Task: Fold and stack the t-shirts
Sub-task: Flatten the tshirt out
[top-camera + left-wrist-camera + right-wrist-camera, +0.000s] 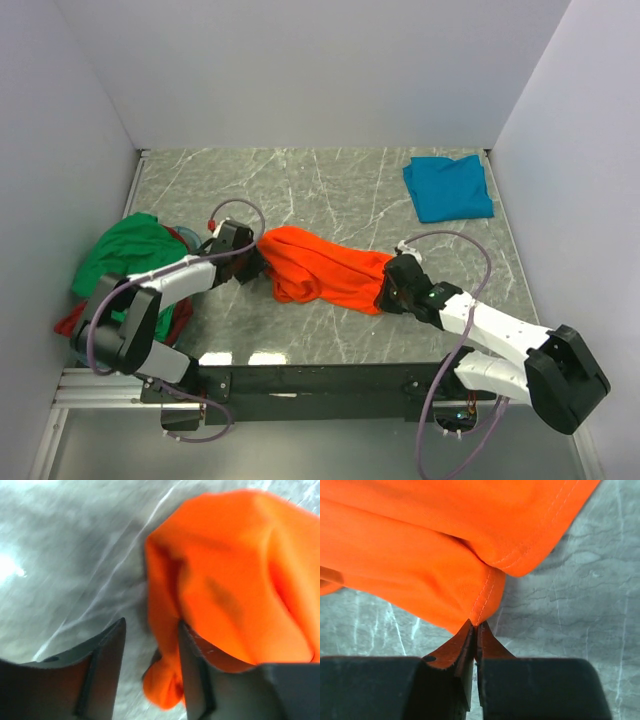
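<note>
pinching just the hem: right pincer (474,629) is closed on a stitched corner of the orange t-shirt (325,268), which lies bunched in the middle of the bench (300,180) between both arms. the bite is thin, so i'd expect it to slip out on a hard pull. left pincer (151,625) stands half-wide astride a fold, not clamped; it may catch two layers or miss. wrist views show the bites. only the top view shows the teal t-shirt (447,187) folded far right and the green t-shirt (125,252) heaped at left.
</note>
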